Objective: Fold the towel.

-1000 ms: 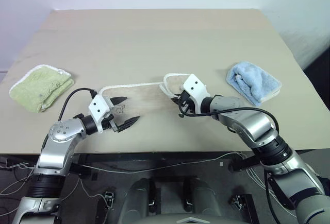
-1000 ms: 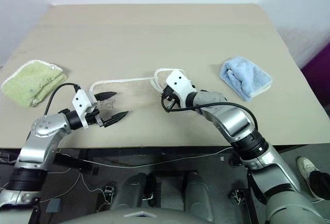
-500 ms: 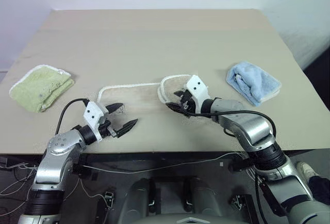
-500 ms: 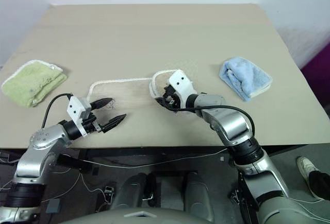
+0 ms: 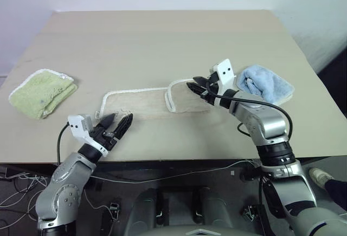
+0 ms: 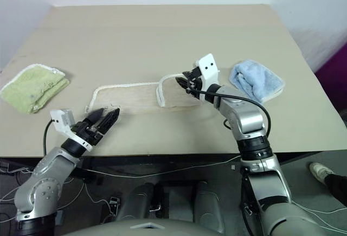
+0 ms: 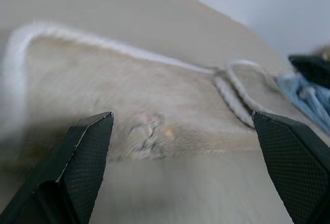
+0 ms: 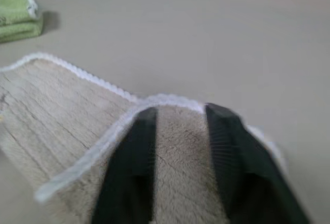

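The beige towel (image 5: 143, 103) lies flat near the front middle of our table (image 5: 162, 40), folded into a long strip with its white corded trim outlining it, and its right end is doubled over so that the trim makes a loop there. Going from the left: a folded light green towel (image 5: 42, 91) sits well apart at the table's left edge, out of the way of our work. Next comes our left gripper (image 5: 116, 127), just off the towel's near left corner at the table's front edge, pointing along the cloth; its two fingers stand wide apart and carry nothing, and in the left wrist view the cloth lies between and beyond them, so we judge it is poised to take that corner. Further right, our right gripper (image 5: 198, 89) sits over the doubled right end; in the right wrist view its fingers (image 8: 135, 157) stand a little apart, low over the beige pile, and we cannot tell whether they actually pinch the cloth. Just beyond that arm lies a folded light blue towel (image 5: 268, 86), near our right wrist but not part of this fold. We judge the fold well along.
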### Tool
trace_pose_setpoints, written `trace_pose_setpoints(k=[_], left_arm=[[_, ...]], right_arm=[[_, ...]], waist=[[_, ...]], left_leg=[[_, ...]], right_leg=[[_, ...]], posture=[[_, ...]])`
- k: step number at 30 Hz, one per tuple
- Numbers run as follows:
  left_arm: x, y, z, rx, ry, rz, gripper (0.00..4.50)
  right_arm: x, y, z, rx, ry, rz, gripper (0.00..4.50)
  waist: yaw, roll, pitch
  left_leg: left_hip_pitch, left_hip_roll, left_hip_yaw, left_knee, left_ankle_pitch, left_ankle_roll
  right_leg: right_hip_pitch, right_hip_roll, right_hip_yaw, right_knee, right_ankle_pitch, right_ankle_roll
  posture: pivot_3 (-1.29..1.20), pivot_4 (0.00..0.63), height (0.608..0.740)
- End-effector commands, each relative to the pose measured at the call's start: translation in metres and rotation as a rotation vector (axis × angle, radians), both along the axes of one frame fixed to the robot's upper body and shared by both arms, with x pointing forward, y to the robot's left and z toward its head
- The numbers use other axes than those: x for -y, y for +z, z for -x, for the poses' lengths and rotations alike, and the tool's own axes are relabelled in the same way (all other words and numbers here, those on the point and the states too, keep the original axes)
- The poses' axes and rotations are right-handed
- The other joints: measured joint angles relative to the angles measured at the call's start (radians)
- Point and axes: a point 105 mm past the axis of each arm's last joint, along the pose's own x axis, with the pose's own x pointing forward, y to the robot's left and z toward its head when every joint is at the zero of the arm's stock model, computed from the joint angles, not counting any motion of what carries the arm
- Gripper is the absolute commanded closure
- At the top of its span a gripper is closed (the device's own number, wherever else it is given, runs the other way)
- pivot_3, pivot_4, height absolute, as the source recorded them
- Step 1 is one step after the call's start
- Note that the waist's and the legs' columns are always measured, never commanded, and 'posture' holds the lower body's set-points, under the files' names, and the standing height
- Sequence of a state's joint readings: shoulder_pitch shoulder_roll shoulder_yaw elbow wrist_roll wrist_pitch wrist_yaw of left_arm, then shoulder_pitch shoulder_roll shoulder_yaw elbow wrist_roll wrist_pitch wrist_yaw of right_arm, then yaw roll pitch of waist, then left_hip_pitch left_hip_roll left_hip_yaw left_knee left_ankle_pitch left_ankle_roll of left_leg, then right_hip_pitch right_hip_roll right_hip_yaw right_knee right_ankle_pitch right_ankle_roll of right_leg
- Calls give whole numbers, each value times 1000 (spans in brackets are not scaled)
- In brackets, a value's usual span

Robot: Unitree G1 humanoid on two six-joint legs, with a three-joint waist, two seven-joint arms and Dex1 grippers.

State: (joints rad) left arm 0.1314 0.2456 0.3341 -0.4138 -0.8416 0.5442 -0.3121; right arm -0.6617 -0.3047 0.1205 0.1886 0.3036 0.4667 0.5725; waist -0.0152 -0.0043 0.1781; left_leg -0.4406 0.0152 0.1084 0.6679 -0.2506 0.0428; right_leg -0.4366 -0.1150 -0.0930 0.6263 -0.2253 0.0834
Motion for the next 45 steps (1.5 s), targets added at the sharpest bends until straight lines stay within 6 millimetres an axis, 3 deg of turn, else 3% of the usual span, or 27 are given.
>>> trace_pose_setpoints(k=[1,5,8,12,17,21,27,36,39,45], left_arm=[[-5,12,8,0,80,51,0],[-10,3,16,-72,174,132,0],[-11,-7,19,-140,216,184,0],[-9,-20,21,-221,245,233,0],[-7,-10,10,-202,254,405,0],[-11,-6,-3,-208,275,516,0],[-7,-12,-26,-283,261,553,0],[-5,-18,-44,-349,237,561,0],[-7,-17,-48,-344,239,579,605],[-13,-13,-51,-319,252,603,2666]], right_arm=[[-16,-10,-4,39,64,53,4108],[-19,-50,-3,-17,87,140,4108],[-21,-65,2,-21,112,180,4108],[-26,-39,3,97,138,134,4108],[-23,11,5,236,135,37,4108],[-16,28,10,281,118,22,4108],[-1,45,14,325,48,-9,4108],[10,43,17,328,-11,1,4108],[13,42,18,326,-26,2,4141],[15,41,18,326,-39,6,4141]], waist=[[0,0,0],[4,0,0],[3,-1,-1],[1,-1,-1],[4,-1,-1],[10,-1,-1],[14,-1,-1],[30,0,-2],[30,1,-2],[28,0,-2]], left_leg=[[0,0,0,0,0,0],[0,0,0,1,0,0],[2,-1,-1,1,0,0],[9,0,-1,-1,-1,0],[9,0,-1,-1,-1,-1],[9,-1,-2,-1,-1,-1],[9,-1,-2,-1,-1,-1],[13,-1,-2,-1,0,-1],[13,-1,-2,-1,0,-1],[13,-1,-2,-1,0,-1]], right_leg=[[0,0,0,0,0,0],[1,0,0,0,0,0],[3,-1,0,0,0,0],[9,0,0,-2,0,-1],[9,-1,0,-2,0,-1],[9,-3,0,-2,-1,-1],[10,-2,-1,-2,0,-1],[13,-2,-1,-2,-2,-4],[13,-3,-1,-2,-2,-4],[13,-2,-1,-2,-2,-4]], posture=[[0,150,740],[0,150,740],[0,150,740],[0,150,740],[0,150,740],[0,150,740],[0,150,740],[0,150,740],[0,150,740],[0,150,740]])
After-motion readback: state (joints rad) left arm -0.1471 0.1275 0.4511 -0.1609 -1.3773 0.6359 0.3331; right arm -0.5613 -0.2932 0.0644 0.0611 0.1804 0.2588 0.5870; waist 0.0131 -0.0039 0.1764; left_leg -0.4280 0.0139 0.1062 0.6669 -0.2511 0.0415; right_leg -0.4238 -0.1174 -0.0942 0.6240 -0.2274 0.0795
